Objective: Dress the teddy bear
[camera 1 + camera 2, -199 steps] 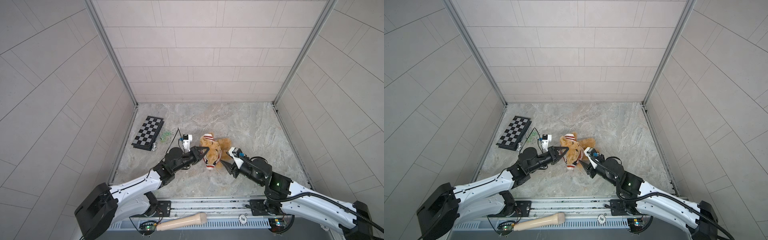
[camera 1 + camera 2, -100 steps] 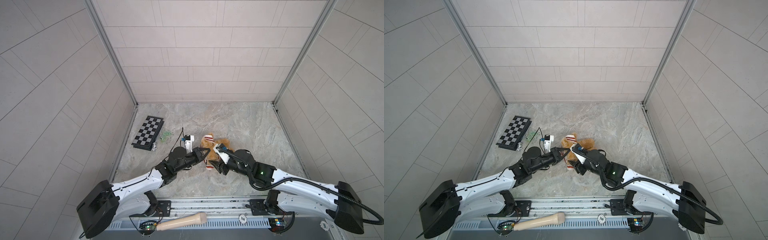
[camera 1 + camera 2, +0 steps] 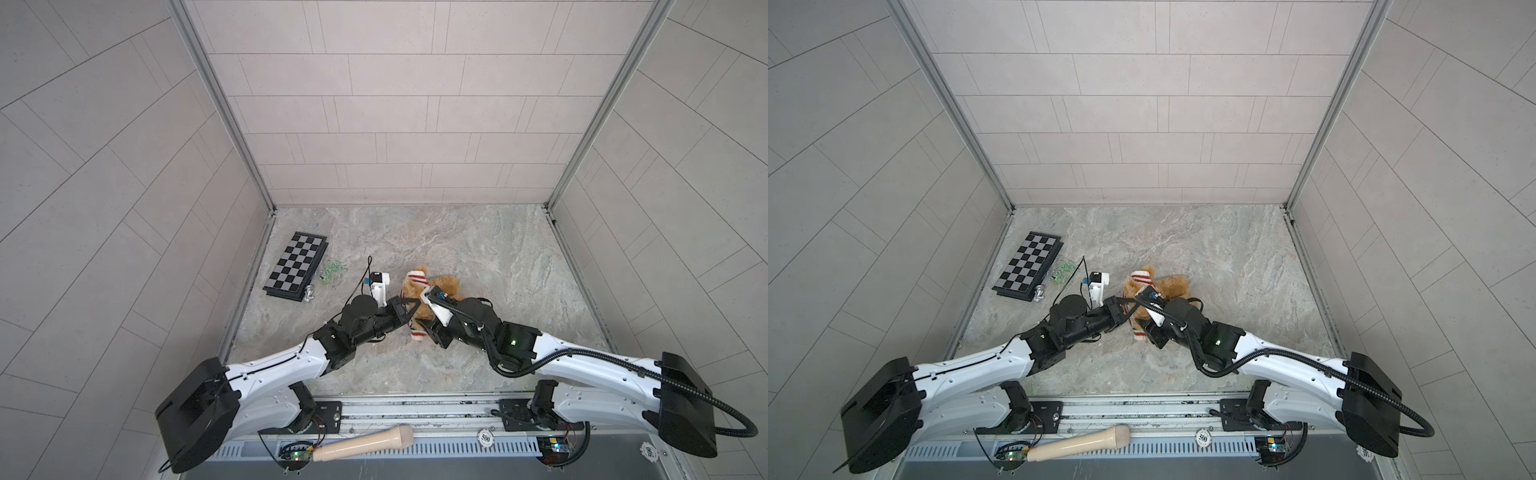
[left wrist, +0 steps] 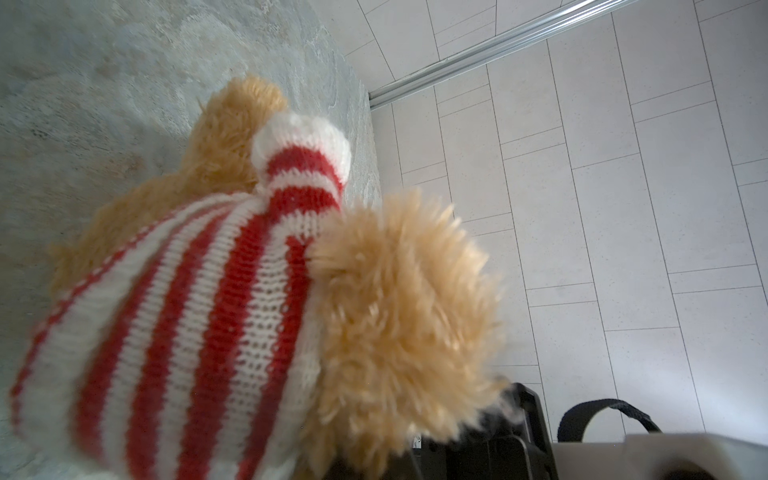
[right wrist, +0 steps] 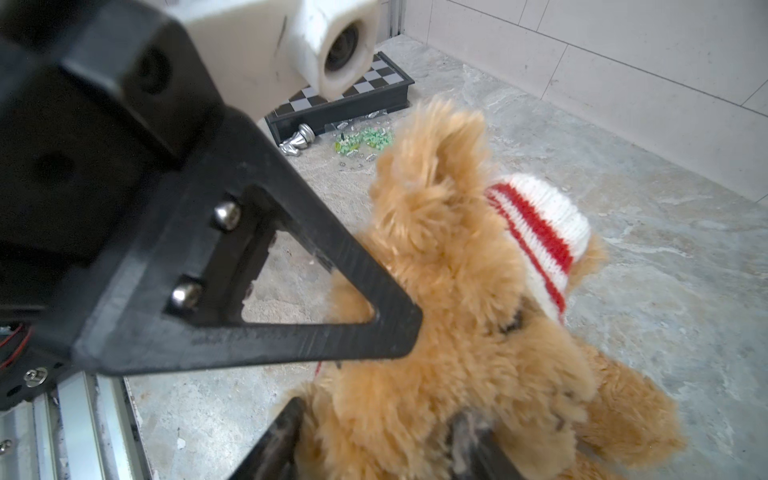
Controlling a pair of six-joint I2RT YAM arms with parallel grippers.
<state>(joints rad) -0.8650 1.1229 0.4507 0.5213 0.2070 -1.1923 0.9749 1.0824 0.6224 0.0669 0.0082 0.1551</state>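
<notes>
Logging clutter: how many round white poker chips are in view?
2. One round white poker chip sits mid-front on the metal rail; another lies near the front right corner. More may be hidden.

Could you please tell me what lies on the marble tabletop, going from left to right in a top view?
Chessboard → green beads → teddy bear, with its striped sweater. The silver chess piece sits within the board's span, so it is left out.
</notes>
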